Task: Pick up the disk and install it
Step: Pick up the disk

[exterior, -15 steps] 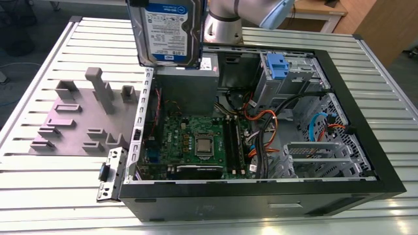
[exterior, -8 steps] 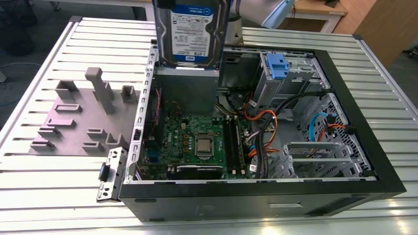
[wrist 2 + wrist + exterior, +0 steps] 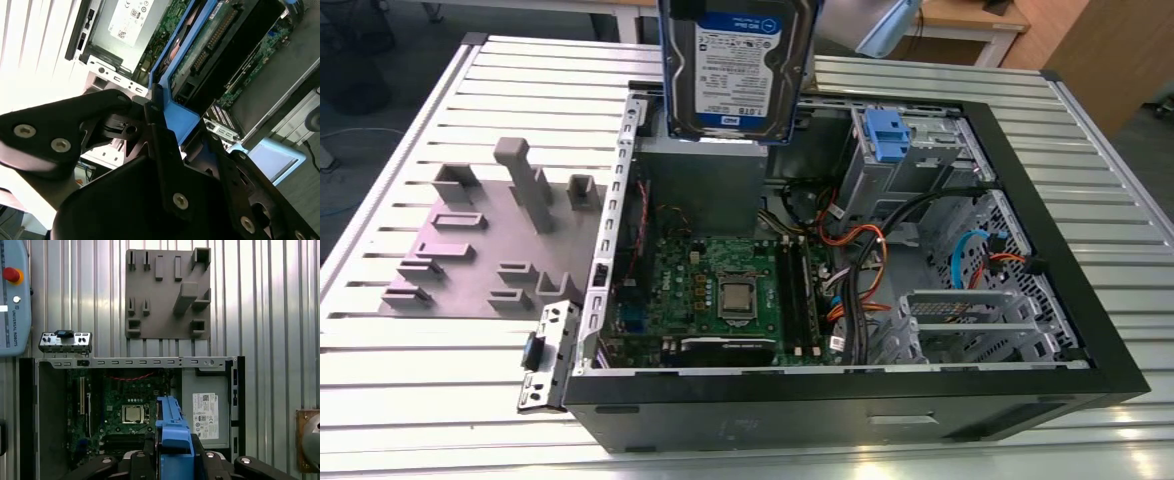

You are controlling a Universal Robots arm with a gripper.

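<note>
As the black tool clamps the disk by its glossy blue plastic bracket, the flat silver slab hangs upright over the far side of the open black case, which sits on the ribbed metal table.

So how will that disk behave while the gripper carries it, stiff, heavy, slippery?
The disk looks like rigid metal, so probably stiff and dense for its size. The gripper clamps its blue bracket, smooth plastic that may flex or slip slightly. Held upright above the computer case, it could tilt.
</note>
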